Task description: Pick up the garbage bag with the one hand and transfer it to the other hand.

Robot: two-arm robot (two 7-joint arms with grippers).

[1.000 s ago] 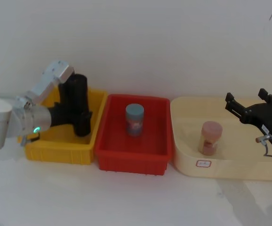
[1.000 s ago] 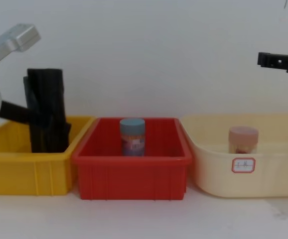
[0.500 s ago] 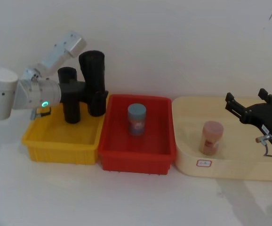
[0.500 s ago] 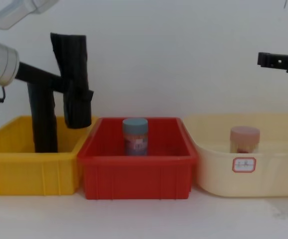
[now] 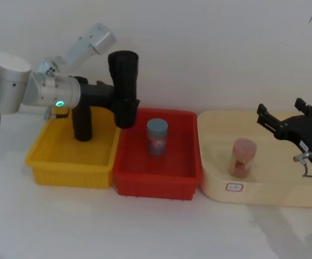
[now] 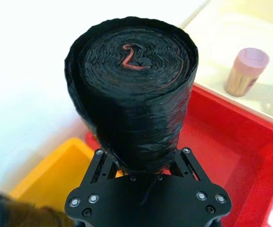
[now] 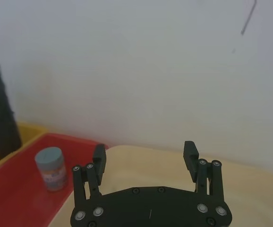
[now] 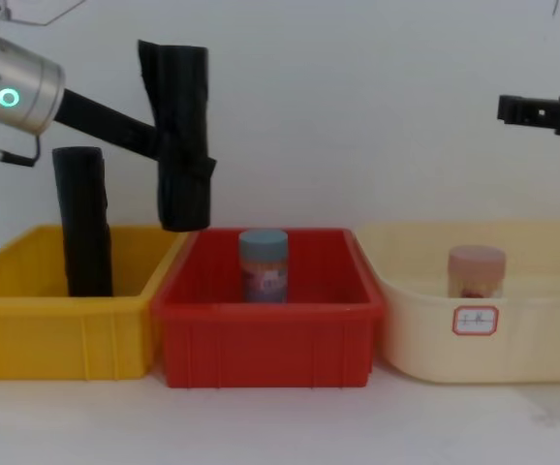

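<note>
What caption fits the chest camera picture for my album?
Left end effector holds the garbage bag roll above where yellow bin meets red bin; open right end effector hovers over the cream tub.

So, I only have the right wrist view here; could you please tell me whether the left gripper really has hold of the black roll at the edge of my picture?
Observer: Yes. The left gripper has its jaws shut on the garbage bag roll, which is upright in the air above where the yellow bin meets the red bin.
Operator: Thank you. Is there anything inside the yellow bin?
Observer: A second black roll stands upright in it.
Operator: And what lies below my own gripper?
Observer: The right gripper, jaws open, hovers over the cream tub, which holds a pink-lidded jar.
</note>
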